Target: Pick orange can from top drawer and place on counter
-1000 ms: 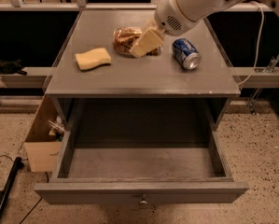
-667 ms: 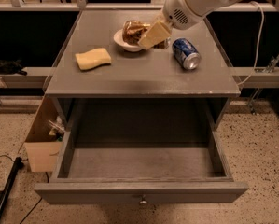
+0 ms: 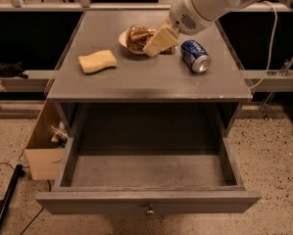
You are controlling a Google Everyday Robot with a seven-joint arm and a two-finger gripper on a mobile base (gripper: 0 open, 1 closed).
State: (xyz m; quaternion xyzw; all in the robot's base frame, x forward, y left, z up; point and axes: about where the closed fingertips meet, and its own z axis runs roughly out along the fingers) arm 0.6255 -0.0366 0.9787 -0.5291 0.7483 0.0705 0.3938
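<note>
The orange can [image 3: 136, 37] lies tilted on its side over a white bowl at the back middle of the counter [image 3: 151, 80]. My gripper [image 3: 155, 42] reaches down from the upper right and is shut on the can's right end, with one tan finger [image 3: 161, 40] across the front of it. I cannot tell whether the can touches the counter. Below, the top drawer [image 3: 148, 202] is pulled fully open and nothing shows inside it.
A blue can [image 3: 195, 56] lies on its side on the counter just right of the gripper. A yellow sponge [image 3: 97, 61] sits at the counter's left. A cardboard box [image 3: 43, 151] stands on the floor left of the drawer. A cable [image 3: 271, 43] hangs at right.
The gripper and the orange can moved together toward the back of the counter. The sponge, blue can and drawer stayed still.
</note>
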